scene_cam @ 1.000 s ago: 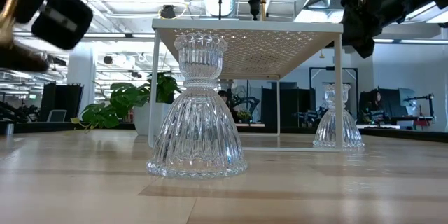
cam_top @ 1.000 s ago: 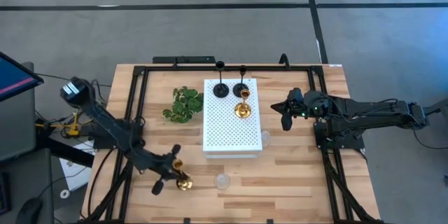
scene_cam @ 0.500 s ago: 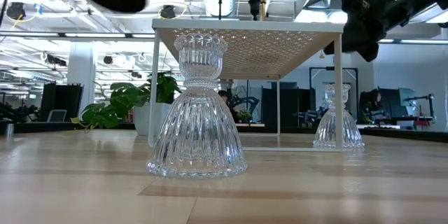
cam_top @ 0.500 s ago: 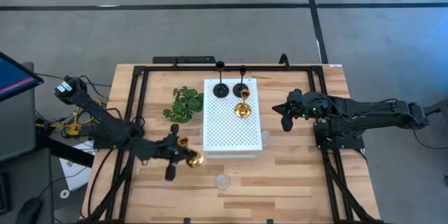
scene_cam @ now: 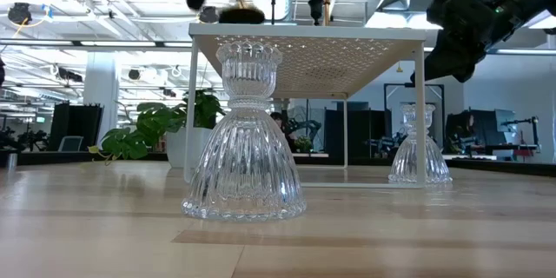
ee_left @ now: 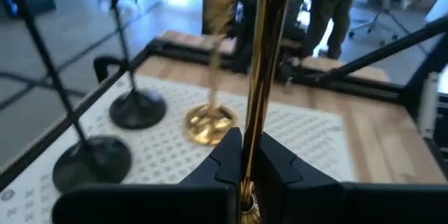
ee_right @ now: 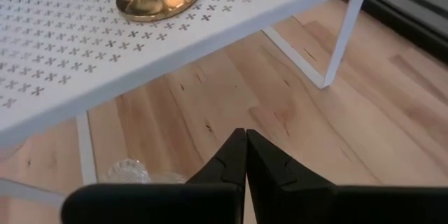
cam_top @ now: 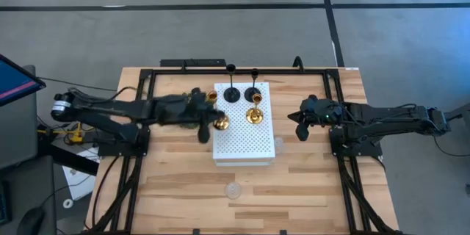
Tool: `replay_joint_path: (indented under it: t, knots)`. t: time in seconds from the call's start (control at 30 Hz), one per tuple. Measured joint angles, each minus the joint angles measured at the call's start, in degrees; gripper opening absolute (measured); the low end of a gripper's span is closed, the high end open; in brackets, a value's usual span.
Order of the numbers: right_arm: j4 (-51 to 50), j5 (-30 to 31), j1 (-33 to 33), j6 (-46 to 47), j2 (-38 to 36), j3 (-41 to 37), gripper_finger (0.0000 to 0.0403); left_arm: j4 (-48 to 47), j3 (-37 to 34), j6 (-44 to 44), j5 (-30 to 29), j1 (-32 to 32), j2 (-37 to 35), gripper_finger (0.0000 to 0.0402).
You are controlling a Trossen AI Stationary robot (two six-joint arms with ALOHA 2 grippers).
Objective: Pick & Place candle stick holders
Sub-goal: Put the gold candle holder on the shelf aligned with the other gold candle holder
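My left gripper (cam_top: pixel 204 116) is shut on a shiny gold holder (cam_top: pixel 219 123) over the left part of the white perforated board (cam_top: pixel 242 143). On the board stand a second gold holder (cam_top: pixel 254 115) and two black thin-stemmed holders (cam_top: pixel 230 94) (cam_top: pixel 252 94), each on its round base. One clear glass holder (cam_top: pixel 233 189) stands on the table near the front edge, another (cam_top: pixel 277 145) beside the board's right side. My right gripper (cam_top: pixel 299 123) is shut and empty, right of the board. My left gripper pinches the gold holder's thin stem (ee_left: pixel 260 105) between its two fingers (ee_left: pixel 225 157), coming level from the table's left side. The holder's round base (cam_top: pixel 220 123) is over the board's left part. I cannot tell whether the base touches the board.
A green leafy sprig (cam_top: pixel 192 101) lies left of the board, partly under my left arm. A black frame (cam_top: pixel 147 81) runs around the table's edges. The board stands on thin white legs (scene_cam: pixel 193 104), with open space under it.
My left gripper has carried the gold holder from the table's near left part toward the far edge and the right, rising to above the board's left part. My right gripper has sunk a little.
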Motion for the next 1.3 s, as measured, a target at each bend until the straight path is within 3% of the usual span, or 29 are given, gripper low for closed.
replay_joint_path:
  t: [0.17, 0.27, 0.67, 1.3]
  knots:
    - [0.2, 0.0, 0.0, -1.9, 0.0, 0.0, 0.0000, 7.3, 0.0, -1.1, 10.3, 7.2, 7.2, 0.0014]
    - [0.2, 0.0, 0.0, -1.9, 0.0, 0.0, 0.0000, 9.1, 0.3, -1.2, 12.8, 9.6, 10.2, 0.0014]
    - [0.4, 0.1, -0.1, -2.0, 0.0, 0.0, 0.0000, 10.2, 2.8, 0.6, 9.2, 11.0, 16.8, 0.0014]
    - [0.4, 0.2, -0.1, -1.9, 0.0, 0.0, 0.0000, 8.6, 2.8, 1.7, 3.5, 7.8, 16.7, 0.0015]
